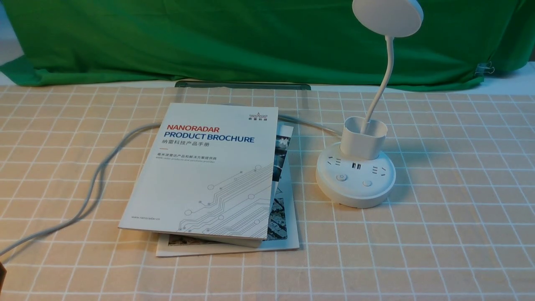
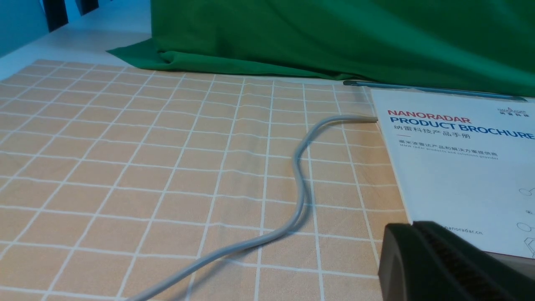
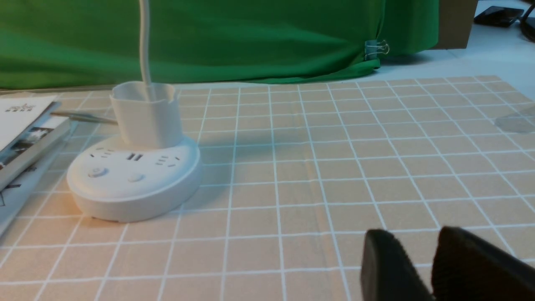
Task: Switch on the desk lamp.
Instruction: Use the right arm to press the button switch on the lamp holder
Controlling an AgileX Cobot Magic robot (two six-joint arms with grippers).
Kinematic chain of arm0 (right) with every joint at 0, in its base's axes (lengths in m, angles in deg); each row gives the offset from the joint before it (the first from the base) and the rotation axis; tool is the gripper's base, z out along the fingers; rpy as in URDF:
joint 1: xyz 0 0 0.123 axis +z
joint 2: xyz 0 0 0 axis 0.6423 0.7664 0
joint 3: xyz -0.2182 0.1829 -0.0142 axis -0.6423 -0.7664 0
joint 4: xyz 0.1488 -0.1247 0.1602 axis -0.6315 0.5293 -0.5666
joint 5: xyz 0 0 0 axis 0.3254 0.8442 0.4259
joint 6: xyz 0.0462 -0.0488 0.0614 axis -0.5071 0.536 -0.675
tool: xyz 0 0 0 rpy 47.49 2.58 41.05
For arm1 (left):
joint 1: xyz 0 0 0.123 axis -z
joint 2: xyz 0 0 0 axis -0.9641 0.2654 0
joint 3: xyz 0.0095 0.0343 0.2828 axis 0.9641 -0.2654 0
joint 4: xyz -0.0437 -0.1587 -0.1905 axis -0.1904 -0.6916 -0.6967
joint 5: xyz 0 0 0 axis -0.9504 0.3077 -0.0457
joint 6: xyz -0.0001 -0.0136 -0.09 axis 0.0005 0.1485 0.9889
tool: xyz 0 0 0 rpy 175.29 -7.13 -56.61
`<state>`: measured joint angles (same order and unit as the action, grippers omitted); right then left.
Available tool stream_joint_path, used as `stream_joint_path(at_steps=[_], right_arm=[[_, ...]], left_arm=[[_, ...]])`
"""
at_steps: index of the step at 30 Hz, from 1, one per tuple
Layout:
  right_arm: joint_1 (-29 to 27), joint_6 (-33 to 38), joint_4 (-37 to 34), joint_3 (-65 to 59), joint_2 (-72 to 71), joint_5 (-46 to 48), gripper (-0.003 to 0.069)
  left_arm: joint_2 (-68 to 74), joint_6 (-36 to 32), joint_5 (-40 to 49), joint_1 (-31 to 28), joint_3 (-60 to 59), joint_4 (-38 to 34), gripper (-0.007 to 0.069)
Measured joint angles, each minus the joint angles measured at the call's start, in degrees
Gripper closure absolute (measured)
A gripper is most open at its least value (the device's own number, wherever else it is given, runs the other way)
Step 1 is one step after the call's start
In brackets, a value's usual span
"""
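The white desk lamp stands right of centre in the front view: disc head (image 1: 387, 14) at the top edge, thin gooseneck (image 1: 382, 83), cup holder (image 1: 363, 136) and round puck base (image 1: 355, 184) with two buttons (image 1: 342, 177) on its near side. The head does not look lit. The base (image 3: 133, 184) and buttons (image 3: 98, 172) also show in the right wrist view. My right gripper (image 3: 418, 239) hovers low over the cloth, well away from the base, empty, with a narrow gap between its jaws. My left gripper (image 2: 413, 228) is shut and empty by the brochure's near corner.
A white brochure (image 1: 209, 171) lies on another booklet (image 1: 288, 238) left of the lamp; it also shows in the left wrist view (image 2: 455, 167). A grey cable (image 1: 96, 179) runs from under it to the left front edge. Green cloth (image 1: 250, 42) hangs at the back.
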<state>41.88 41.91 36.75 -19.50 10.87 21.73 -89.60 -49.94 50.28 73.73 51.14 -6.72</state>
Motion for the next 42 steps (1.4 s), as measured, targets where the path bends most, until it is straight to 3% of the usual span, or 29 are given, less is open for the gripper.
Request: stream_joint_path(at_steps=[7, 11, 12, 15, 20, 23, 28, 32, 34, 36, 38, 39, 42], right_arm=[[0.00, 0.00, -0.09, 0.00, 0.00, 0.00, 0.0421], [0.00, -11.49, -9.47, 0.00, 0.00, -1.04, 0.0421], [0.00, -22.08, -16.96, 0.00, 0.00, -2.11, 0.0421], [0.00, -36.37, -22.47, 0.00, 0.00, -2.65, 0.0421], [0.00, -37.15, -23.53, 0.00, 0.00, -3.12, 0.0421], [0.00, -33.22, -23.47, 0.00, 0.00, -3.20, 0.0421], [0.00, -20.26, -23.68, 0.49, -0.05, -5.68, 0.0421], [0.00, -6.07, -23.75, 8.13, 2.72, -5.82, 0.0455], [0.00, 5.33, -23.75, 15.60, 8.34, -4.51, 0.0531], [0.00, 15.95, -23.75, 23.92, 15.46, -0.39, 0.0602], [0.00, 20.81, -23.75, 28.33, 19.37, 2.77, 0.0618], [0.00, 27.62, -23.75, 35.40, 25.80, 9.92, 0.0625], [0.38, 35.89, -23.77, 47.51, 38.51, 21.84, 0.0625]], left_arm=[[0.00, 0.00, 0.00, 0.00, 0.00, 0.00, 0.0603], [0.00, 0.00, 0.00, 0.00, 0.00, 0.00, 0.0603], [0.00, 0.00, 0.00, 0.00, 0.00, 0.00, 0.0603], [0.00, 0.00, 0.00, 0.00, 0.00, 0.00, 0.0603], [0.00, 0.00, 0.00, 0.00, 0.00, 0.00, 0.0603], [0.00, 0.00, 0.00, 0.00, 0.00, 0.00, 0.0603], [0.00, 0.00, 0.00, 0.00, 0.00, 0.00, 0.0603], [0.00, 0.00, 0.00, 0.00, 0.00, 0.00, 0.0603], [0.00, 0.00, 0.00, 0.00, 0.00, 0.00, 0.0603], [0.00, 0.00, 0.00, 0.00, 0.00, 0.00, 0.0603], [0.00, 0.00, 0.00, 0.00, 0.00, 0.00, 0.0603], [0.00, 0.00, 0.00, 0.00, 0.00, 0.00, 0.0603], [0.00, 0.00, 0.00, 0.00, 0.00, 0.00, 0.0603]])
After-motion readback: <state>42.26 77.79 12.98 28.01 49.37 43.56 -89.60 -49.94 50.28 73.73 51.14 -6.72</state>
